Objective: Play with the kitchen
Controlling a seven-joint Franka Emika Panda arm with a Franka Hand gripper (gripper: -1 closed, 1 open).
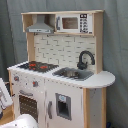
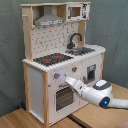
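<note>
Light wood planks form the bench (image 2: 30, 119) across the bottom of the second exterior view, with a grey-green curtain (image 2: 10, 55) hanging behind as the backdrop in both exterior views.

The kitchen (image 2: 62, 55) stands on the bench and fills the centre of both exterior views. It is tall, white with light-wood edges and side panels. A white brick-pattern back wall rises behind the counter. On the counter sit one black stovetop (image 1: 34, 65) with red burner rings, centre left in the first exterior view, and one sink (image 1: 73, 74) just to its right, with one black curved faucet (image 1: 85, 59) arching over it. In the upper left of that view hangs one grey hood (image 1: 40, 26); beside it, at upper centre, is one toy microwave (image 1: 74, 23) with a window. Below the counter there is one oven door (image 2: 64, 96) with a slatted window, lower centre in the second exterior view, and one cupboard door with a dark panel (image 1: 63, 106). Two knobs (image 2: 57, 76) show on the front above the oven in the second exterior view.

One white robot arm (image 2: 102, 93) reaches in from the lower right of the second exterior view. Its gripper (image 2: 68, 81) is at the front panel just above the oven door, near the knobs; its fingers are apart.
</note>
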